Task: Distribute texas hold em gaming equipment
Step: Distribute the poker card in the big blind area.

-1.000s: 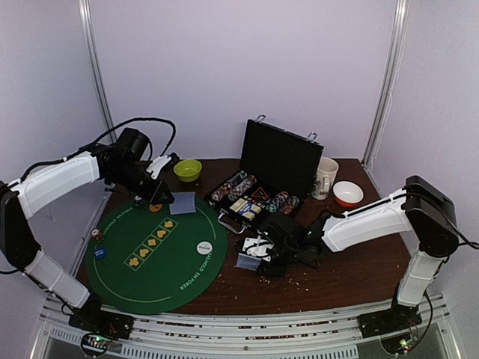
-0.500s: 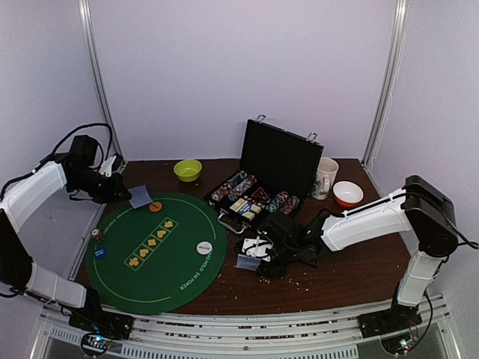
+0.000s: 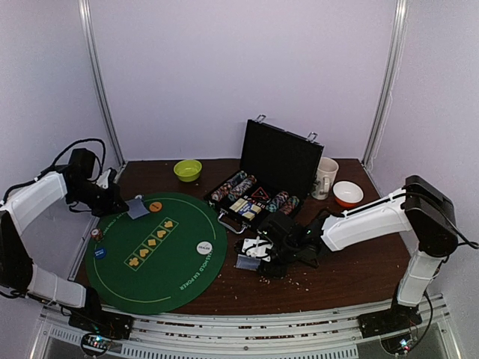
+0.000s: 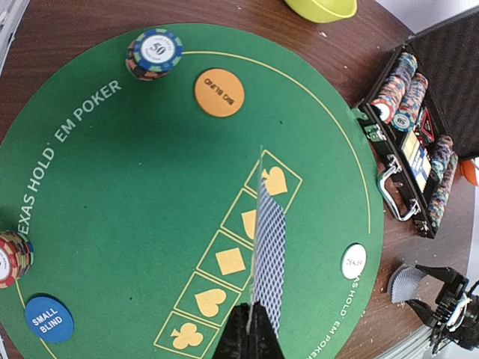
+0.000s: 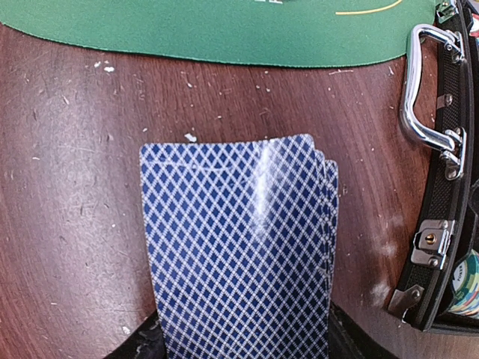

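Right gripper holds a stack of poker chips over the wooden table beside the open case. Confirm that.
Not chips: the right gripper holds a few blue-backed cards, fanned slightly, over the wooden table beside the open case. The right wrist view shows it.

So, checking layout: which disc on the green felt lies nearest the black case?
The white round dealer disc; the orange disc and blue disc lie farther off.

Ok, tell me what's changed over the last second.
The left gripper, clamped on one card, swung leftward from the mat's far middle to its far-left edge. The right gripper kept holding the deck beside the case; chips and dealer disc unmoved.
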`<state>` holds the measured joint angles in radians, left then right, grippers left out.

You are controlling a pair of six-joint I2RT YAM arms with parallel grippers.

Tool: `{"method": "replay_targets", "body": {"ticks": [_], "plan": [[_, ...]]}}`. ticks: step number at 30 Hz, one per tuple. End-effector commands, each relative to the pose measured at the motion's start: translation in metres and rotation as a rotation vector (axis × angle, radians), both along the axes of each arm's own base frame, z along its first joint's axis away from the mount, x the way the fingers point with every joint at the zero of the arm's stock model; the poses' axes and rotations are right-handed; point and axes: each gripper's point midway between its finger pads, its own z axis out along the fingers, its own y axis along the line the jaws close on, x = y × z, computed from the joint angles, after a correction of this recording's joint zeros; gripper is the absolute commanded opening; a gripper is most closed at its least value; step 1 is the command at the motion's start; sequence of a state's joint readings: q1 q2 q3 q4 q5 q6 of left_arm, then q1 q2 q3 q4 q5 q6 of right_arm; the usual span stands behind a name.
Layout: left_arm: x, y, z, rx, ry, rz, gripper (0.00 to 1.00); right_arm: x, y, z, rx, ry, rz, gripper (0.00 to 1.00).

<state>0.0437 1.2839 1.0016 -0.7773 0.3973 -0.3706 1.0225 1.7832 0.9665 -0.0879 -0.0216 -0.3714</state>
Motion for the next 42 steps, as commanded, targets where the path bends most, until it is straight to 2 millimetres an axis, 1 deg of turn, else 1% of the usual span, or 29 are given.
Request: {"method": "replay_targets", "body": {"ticks": [1, 3, 6, 9, 11, 14, 16, 21, 25, 27, 29, 31, 34, 37, 40, 41, 42], "plan": [[0.006, 0.012, 0.004, -0.04, -0.05, 0.06, 0.0, -0.005, -0.02, -0.014, -0.087, 0.018, -0.005, 0.6], [0.007, 0.011, 0.002, -0.081, -0.058, 0.068, 0.0, -0.005, -0.02, -0.015, -0.089, 0.017, -0.004, 0.6], [0.007, 0.01, -0.004, -0.091, -0.046, 0.061, 0.0, -0.005, -0.021, -0.016, -0.095, 0.018, -0.005, 0.6], [0.013, 0.009, -0.006, -0.107, -0.062, 0.054, 0.0, -0.005, -0.022, -0.017, -0.098, 0.019, -0.006, 0.6], [0.022, 0.004, -0.005, -0.135, -0.084, 0.034, 0.0, -0.005, -0.022, -0.019, -0.102, 0.02, -0.006, 0.6], [0.041, -0.008, 0.004, -0.192, -0.15, -0.018, 0.0, -0.004, -0.023, -0.02, -0.107, 0.018, -0.008, 0.6], [0.053, -0.012, 0.005, -0.178, -0.177, -0.031, 0.0, -0.004, -0.022, -0.02, -0.108, 0.017, -0.007, 0.6], [0.082, -0.039, -0.001, -0.232, -0.203, -0.05, 0.0, -0.004, -0.024, -0.022, -0.121, 0.022, -0.008, 0.6], [0.112, -0.061, -0.015, -0.238, -0.212, -0.026, 0.0, -0.004, -0.026, -0.022, -0.127, 0.02, -0.012, 0.6], [0.128, -0.064, -0.032, -0.231, -0.179, 0.028, 0.0, -0.004, -0.026, -0.023, -0.128, 0.027, -0.011, 0.6], [0.142, -0.069, -0.041, -0.254, -0.172, 0.055, 0.0, -0.005, -0.026, -0.023, -0.128, 0.029, -0.007, 0.6], [0.152, -0.077, -0.051, -0.276, -0.159, 0.063, 0.0, -0.004, -0.026, -0.023, -0.127, 0.027, -0.008, 0.6], [0.166, -0.089, -0.056, -0.281, -0.16, 0.046, 0.0, -0.004, -0.026, -0.023, -0.126, 0.03, -0.01, 0.6], [0.173, -0.098, -0.069, -0.282, -0.135, 0.037, 0.0, -0.005, -0.027, -0.025, -0.13, 0.032, -0.01, 0.6], [0.175, -0.092, -0.084, -0.271, -0.1, 0.092, 0.0, -0.004, -0.027, -0.024, -0.128, 0.03, -0.014, 0.6], [0.175, -0.089, -0.088, -0.257, -0.093, 0.109, 0.05, -0.004, -0.027, -0.023, -0.126, 0.029, -0.014, 0.6], [0.175, -0.087, -0.091, -0.247, -0.087, 0.118, 0.13, -0.004, -0.027, -0.023, -0.125, 0.029, -0.014, 0.6]]}}
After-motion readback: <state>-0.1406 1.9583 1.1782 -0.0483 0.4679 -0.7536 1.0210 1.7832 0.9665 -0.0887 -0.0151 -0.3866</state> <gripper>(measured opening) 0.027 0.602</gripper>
